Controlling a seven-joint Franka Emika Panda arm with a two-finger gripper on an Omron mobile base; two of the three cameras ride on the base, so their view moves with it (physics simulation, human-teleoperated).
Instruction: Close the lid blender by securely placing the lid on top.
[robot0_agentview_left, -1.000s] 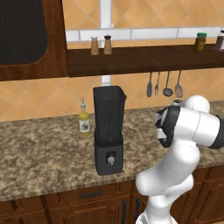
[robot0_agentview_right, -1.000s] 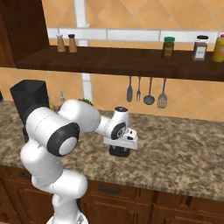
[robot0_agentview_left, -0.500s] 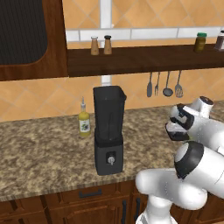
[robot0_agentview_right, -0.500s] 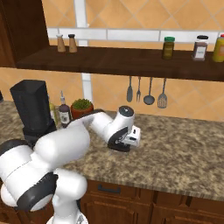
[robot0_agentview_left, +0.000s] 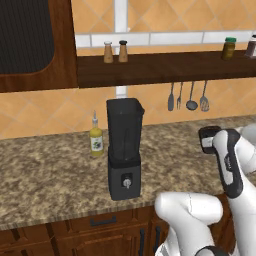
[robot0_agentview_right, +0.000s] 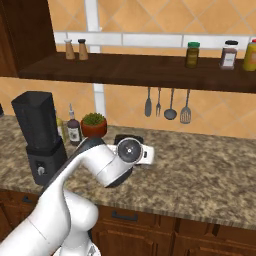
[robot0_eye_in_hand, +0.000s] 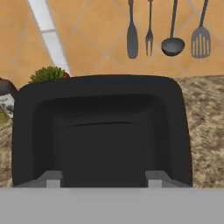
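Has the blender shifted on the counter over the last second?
No. The blender stands beside the yellow oil bottle, just as before.

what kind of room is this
A home kitchen, rendered in simulation: a speckled stone counter carrying a black blender, utensils hanging on the tiled wall, and spice jars along a dark wooden shelf.

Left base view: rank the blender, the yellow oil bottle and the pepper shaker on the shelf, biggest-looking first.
1. blender
2. yellow oil bottle
3. pepper shaker, though it stands farther back, so its small look is partly distance.
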